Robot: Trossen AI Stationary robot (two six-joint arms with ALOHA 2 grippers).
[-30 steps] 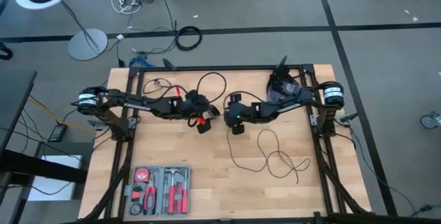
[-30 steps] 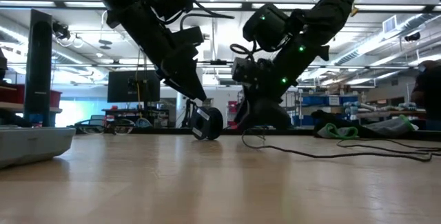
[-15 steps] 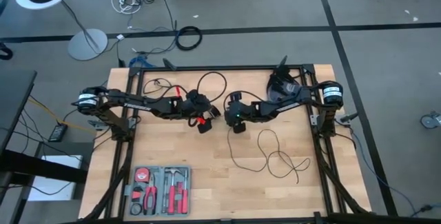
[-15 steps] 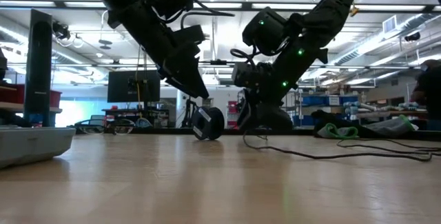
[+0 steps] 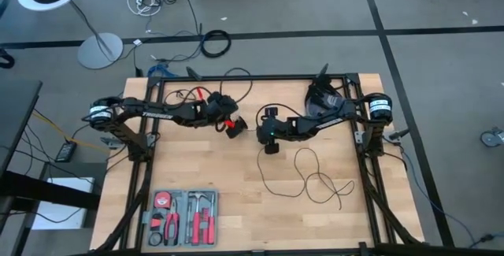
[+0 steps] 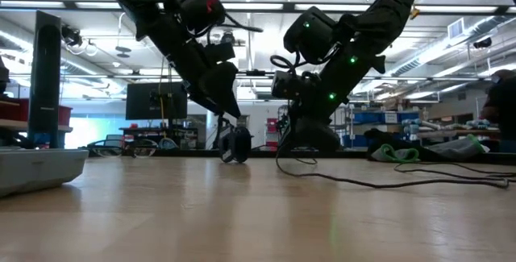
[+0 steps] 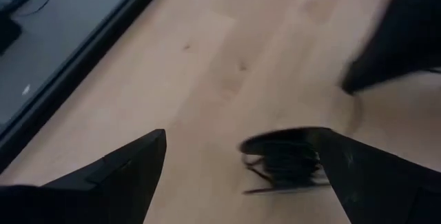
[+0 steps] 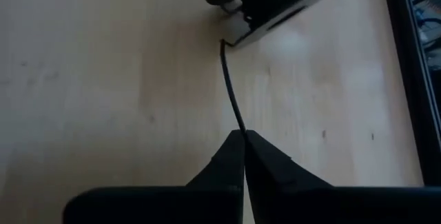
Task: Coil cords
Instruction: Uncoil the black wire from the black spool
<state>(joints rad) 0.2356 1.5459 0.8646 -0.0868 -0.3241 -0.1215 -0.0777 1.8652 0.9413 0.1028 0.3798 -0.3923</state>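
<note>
Most of the cord [image 5: 311, 179] sprawls loose on the table [image 5: 236, 177] toward the front from our right gripper [image 8: 242, 136], which is clenched on it. Left gripper [image 7: 238, 165] gapes beside the puck [image 7: 284, 156]. Barely started, we reckon.

The cord [image 5: 309, 179] lies looped on the table [image 5: 236, 185], right of centre. The tool tray [image 5: 183, 217] sits near the front left corner. Both grippers, left [image 5: 234, 128] and right [image 5: 270, 144], meet mid-table, behind the loops.
</note>
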